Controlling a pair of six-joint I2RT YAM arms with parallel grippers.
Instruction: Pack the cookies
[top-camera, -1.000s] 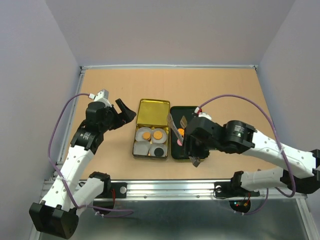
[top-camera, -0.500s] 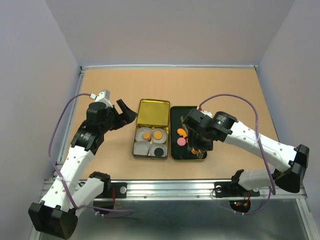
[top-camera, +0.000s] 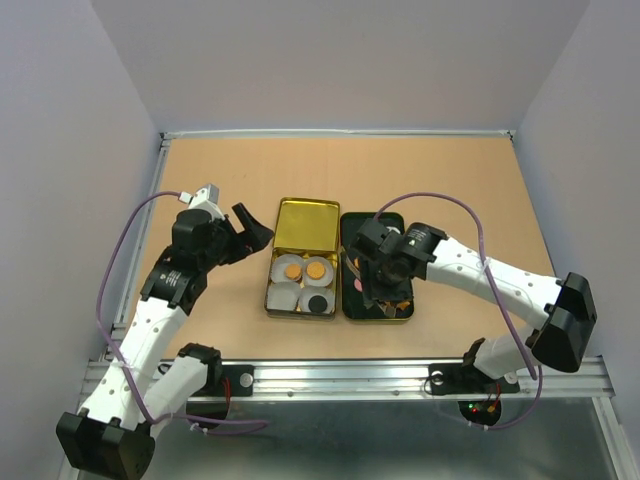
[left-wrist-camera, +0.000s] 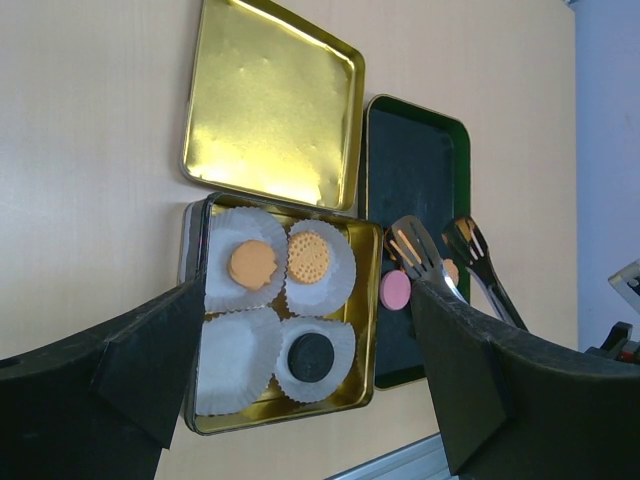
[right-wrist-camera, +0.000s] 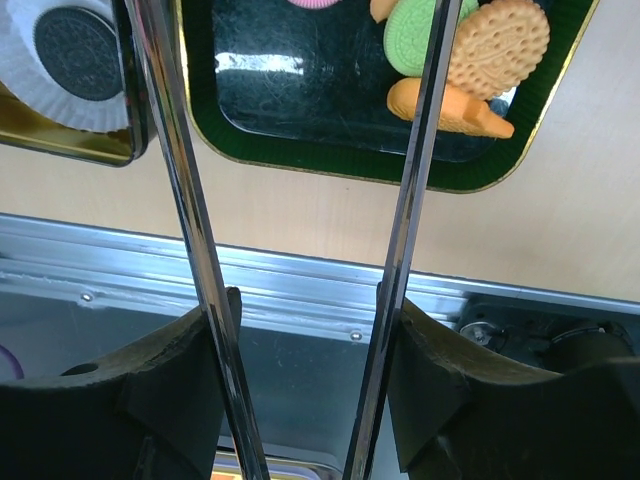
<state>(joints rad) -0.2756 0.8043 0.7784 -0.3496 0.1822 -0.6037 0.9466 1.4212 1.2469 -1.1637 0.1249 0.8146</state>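
- The gold tin (left-wrist-camera: 280, 412) stands open on the surface (top-camera: 450, 180), and its lid (left-wrist-camera: 270, 110) lies touching its far edge.
- Four white paper cups (left-wrist-camera: 235, 360) are seen inside the tin. In the far row an orange round cookie (left-wrist-camera: 252, 264) and a tan patterned cookie (left-wrist-camera: 308, 257) lie flat, one in each cup. A dark cookie (left-wrist-camera: 311, 357) lies in the near cup on the right side.
- The black tray (left-wrist-camera: 415, 170) is placed just beside the tin, on its right, with its long axis parallel to the tin's.
- More cookies are gathered at the near end of this tray: a green cookie (right-wrist-camera: 420, 35), a tan round cookie (right-wrist-camera: 497, 40) and an orange fish-shaped cookie (right-wrist-camera: 450, 108). The fish's long axis runs almost along the near rim, and its narrow end is turned away from the tin. A pink cookie (left-wrist-camera: 395, 290) lies close to the tin's wall.
- The right end effector (right-wrist-camera: 308, 320) is closed on the tongs (right-wrist-camera: 190, 200), whose two blades stand apart above those cookies.
- The left end effector (top-camera: 255, 225) is held wide open, to the left of the tin and apart from it.
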